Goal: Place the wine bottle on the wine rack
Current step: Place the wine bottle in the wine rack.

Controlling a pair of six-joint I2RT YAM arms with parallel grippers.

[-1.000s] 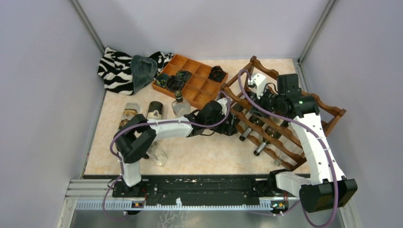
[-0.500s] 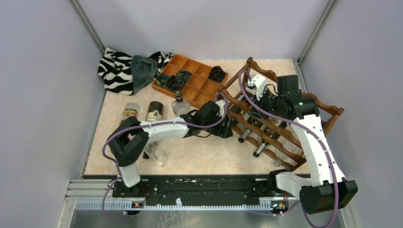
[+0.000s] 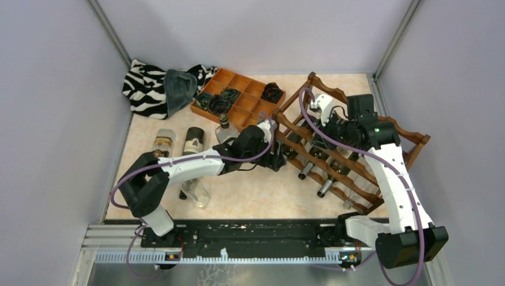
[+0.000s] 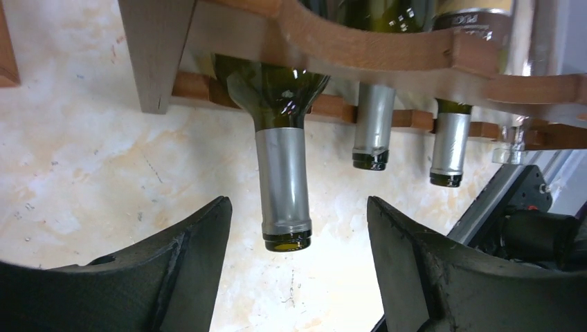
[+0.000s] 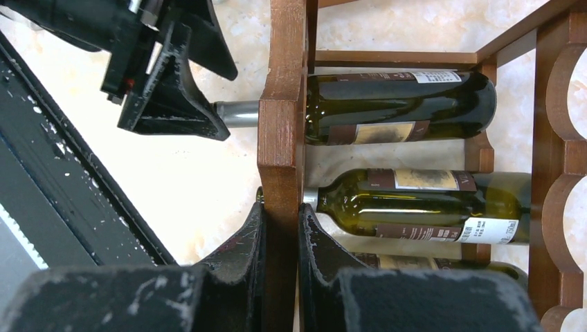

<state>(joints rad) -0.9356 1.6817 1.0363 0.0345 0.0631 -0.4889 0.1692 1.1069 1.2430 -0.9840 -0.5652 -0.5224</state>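
Bottle (image 4: pixel 282 166) racked; left pincer (image 4: pixel 297 228) open, right pincer (image 5: pixel 280 221) clamped on rack (image 5: pixel 280 138).
The bottle lies in the rack's end bay beside the end post, its neck projecting past the scalloped rail. The left pincer's fingers flank the neck without touching it. The right pincer grips the end post. The rack stands on the worktop (image 3: pixel 250 193).

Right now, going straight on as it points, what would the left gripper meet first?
Probably the neck of the wine bottle, centred between the fingers of the open left gripper; wine rack behind it.
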